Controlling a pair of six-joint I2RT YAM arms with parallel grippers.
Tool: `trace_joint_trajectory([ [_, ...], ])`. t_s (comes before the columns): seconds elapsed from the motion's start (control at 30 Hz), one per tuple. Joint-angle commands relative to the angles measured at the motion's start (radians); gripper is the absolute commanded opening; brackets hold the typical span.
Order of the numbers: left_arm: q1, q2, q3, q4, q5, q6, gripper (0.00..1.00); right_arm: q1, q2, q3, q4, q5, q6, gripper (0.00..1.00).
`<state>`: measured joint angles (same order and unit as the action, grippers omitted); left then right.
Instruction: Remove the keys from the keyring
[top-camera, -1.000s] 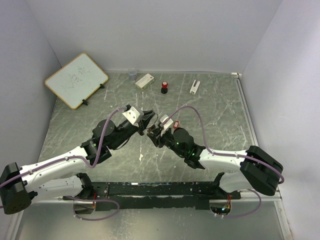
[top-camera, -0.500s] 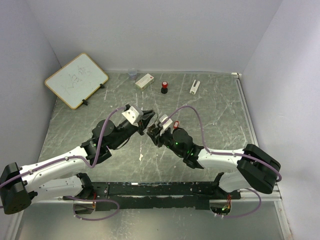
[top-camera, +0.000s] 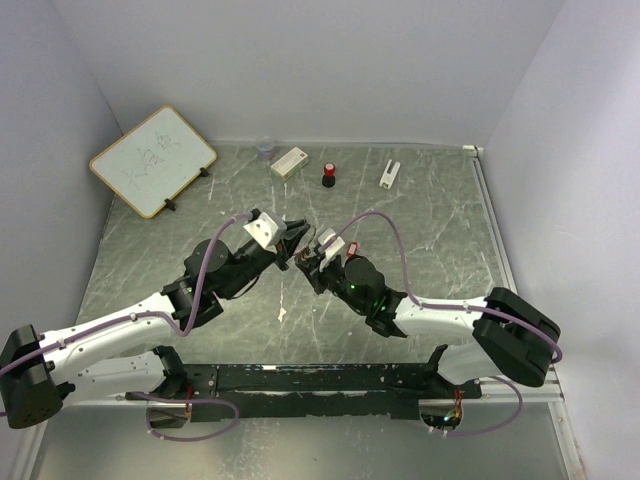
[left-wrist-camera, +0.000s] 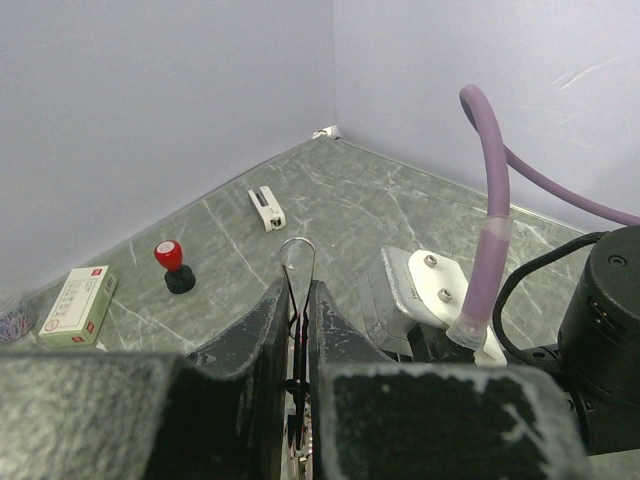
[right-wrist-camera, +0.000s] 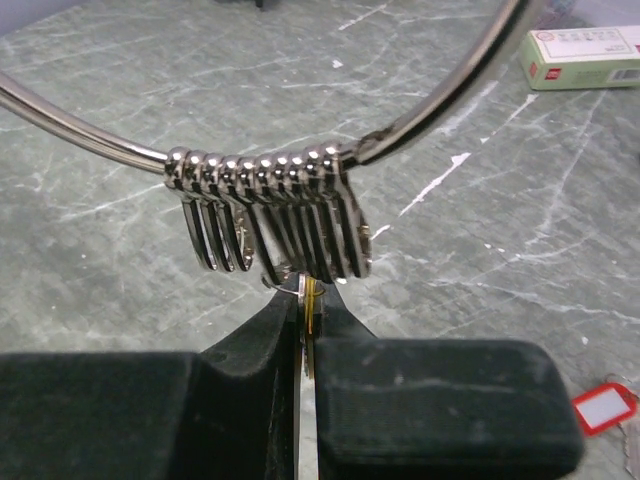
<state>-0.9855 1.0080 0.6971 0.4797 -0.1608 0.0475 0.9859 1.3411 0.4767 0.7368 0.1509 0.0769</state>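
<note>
My two grippers meet above the middle of the table. My left gripper (top-camera: 296, 240) is shut on the keyring, a thin silver wire loop that pokes out edge-on between its fingers in the left wrist view (left-wrist-camera: 298, 258). In the right wrist view the keyring (right-wrist-camera: 90, 135) arcs across the frame with several silver hooks (right-wrist-camera: 270, 215) hanging from it. My right gripper (right-wrist-camera: 308, 300) is shut just below them on a yellowish-tan key (right-wrist-camera: 311, 298) and a silver piece. A red-framed key tag (right-wrist-camera: 605, 408) lies on the table at the lower right.
A whiteboard (top-camera: 152, 160) leans at the back left. Along the back stand a clear cup (top-camera: 265, 149), a white box (top-camera: 289, 162), a red-topped black knob (top-camera: 328, 176) and a small white object (top-camera: 389, 174). Walls close in on three sides.
My right arm has shifted slightly to the left, its gripper staying against the left one. The left arm has not visibly moved.
</note>
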Motion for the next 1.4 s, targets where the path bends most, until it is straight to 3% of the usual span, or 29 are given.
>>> trace_joint_trajectory([
  [0.0, 0.001, 0.003, 0.037, -0.017, -0.114, -0.031, 0.15, 0.013, -0.055, 0.051, -0.117, 0.091, -0.023, 0.00],
  [0.17, 0.001, 0.000, 0.035, -0.101, -0.329, -0.077, 0.37, 0.024, -0.138, 0.133, -0.440, 0.190, -0.013, 0.00],
  [0.27, 0.001, -0.006, 0.021, -0.138, -0.423, -0.098, 0.55, 0.038, -0.186, 0.190, -0.627, 0.262, 0.008, 0.00],
  [0.33, 0.001, -0.015, 0.004, -0.145, -0.449, -0.105, 0.58, 0.046, -0.214, 0.228, -0.732, 0.306, 0.025, 0.00],
  [0.57, 0.002, -0.058, -0.073, -0.101, -0.392, -0.102, 0.53, 0.077, -0.234, 0.413, -1.073, 0.430, 0.097, 0.00],
  [0.67, 0.002, -0.061, -0.080, -0.091, -0.337, -0.097, 0.47, 0.108, -0.204, 0.513, -1.197, 0.486, 0.130, 0.00],
  [0.8, 0.002, -0.026, -0.042, -0.126, -0.276, -0.091, 0.37, 0.153, -0.155, 0.629, -1.331, 0.545, 0.159, 0.00],
  [0.97, 0.002, 0.076, 0.060, -0.253, -0.302, -0.147, 0.34, 0.193, -0.080, 0.754, -1.486, 0.567, 0.207, 0.00],
  [1.1, 0.002, 0.133, 0.121, -0.313, -0.334, -0.187, 0.27, 0.233, -0.067, 0.784, -1.518, 0.628, 0.222, 0.00],
  [1.27, 0.002, 0.110, 0.073, -0.267, -0.259, -0.168, 0.22, 0.246, -0.093, 0.745, -1.452, 0.627, 0.212, 0.00],
  [1.37, 0.002, 0.070, 0.022, -0.202, -0.226, -0.174, 0.26, 0.249, -0.113, 0.739, -1.415, 0.608, 0.189, 0.00],
])
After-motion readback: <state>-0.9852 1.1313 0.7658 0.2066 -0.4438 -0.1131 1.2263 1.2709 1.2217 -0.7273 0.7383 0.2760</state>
